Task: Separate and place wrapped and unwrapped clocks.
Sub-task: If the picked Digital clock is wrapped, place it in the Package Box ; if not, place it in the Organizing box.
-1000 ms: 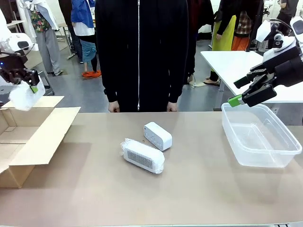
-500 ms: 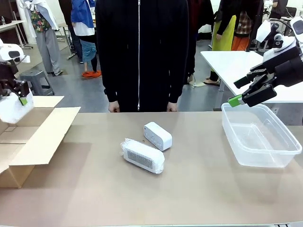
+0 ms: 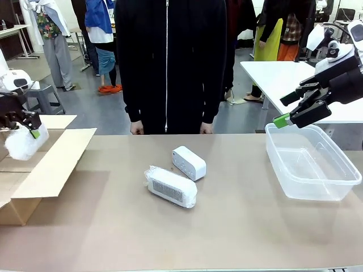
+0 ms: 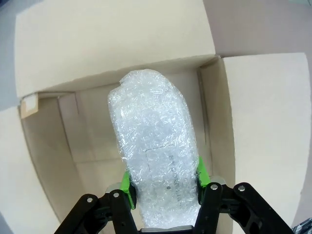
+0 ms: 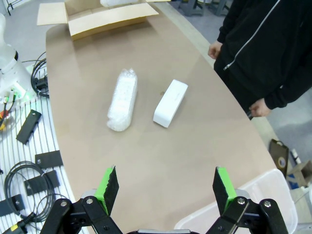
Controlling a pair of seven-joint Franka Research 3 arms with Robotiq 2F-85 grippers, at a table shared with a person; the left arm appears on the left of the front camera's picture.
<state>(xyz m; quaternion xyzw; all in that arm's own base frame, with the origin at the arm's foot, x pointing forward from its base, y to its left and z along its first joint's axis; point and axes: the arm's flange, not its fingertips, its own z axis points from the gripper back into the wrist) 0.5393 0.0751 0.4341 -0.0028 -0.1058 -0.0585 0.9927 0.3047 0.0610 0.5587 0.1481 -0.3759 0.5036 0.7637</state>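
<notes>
Lowered since a second ago: the left hand [image 3: 29, 131] and its held wrapped clock [image 3: 22, 143], which now hang at the level of the box [image 3: 57, 161] flaps at the counter's [image 3: 238, 226] left end.

Item 1, held wrapped clock [image 4: 155, 146]: we see a white oblong in bubble plastic, pinched at its near end between the green pads of the left hand [image 4: 163, 183], its far end pointing down into the open box [image 4: 97, 44].

Item 2, second wrapped clock [image 3: 172, 186]: it lies flat at mid-counter, grey face toward us, ends of the plastic crinkled. From the right wrist it is a pale oblong [image 5: 122, 100] on the brown counter [image 5: 161, 161].

Item 3, bare clock [image 3: 189, 162]: smooth and white, just behind item 2 and near it, though we cannot tell if they touch; the right wrist view shows them side by side with a gap [image 5: 170, 103].

Item 4, right hand [image 3: 286, 115]: unmoved, fingers spread wide and holding nothing [image 5: 165, 187], above the near corner of the clear bin [image 3: 340, 187].

Item 5, person [image 3: 167, 62]: in black, standing at the far edge.
</notes>
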